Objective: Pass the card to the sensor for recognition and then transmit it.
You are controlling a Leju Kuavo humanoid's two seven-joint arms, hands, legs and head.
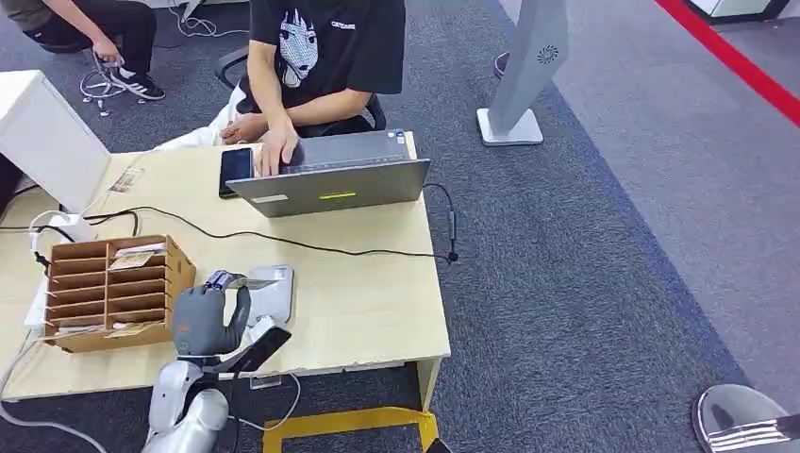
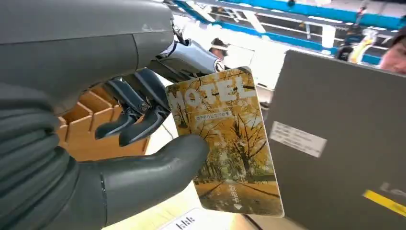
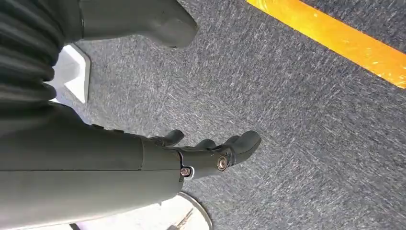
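My left hand [image 1: 209, 316] hovers over the near part of the wooden table [image 1: 377, 302], pinching a motel card [image 1: 251, 281] between thumb and fingers. Up close, the card [image 2: 225, 143] is yellow with autumn trees and the word MOTEL, the thumb of my left hand [image 2: 143, 177] pressing on its face. The card is just above the white sensor [image 1: 274, 297], which lies flat on the table beside my hand. My right hand [image 3: 206, 153] hangs over grey carpet with fingers stretched out and nothing in it.
A wooden slotted card rack [image 1: 113, 293] stands just left of my hand. A person sits across the table, a hand on an open grey laptop [image 1: 330, 184], a phone [image 1: 236, 170] beside it. A black cable [image 1: 311, 245] crosses the table. A white box [image 1: 42, 132] sits far left.
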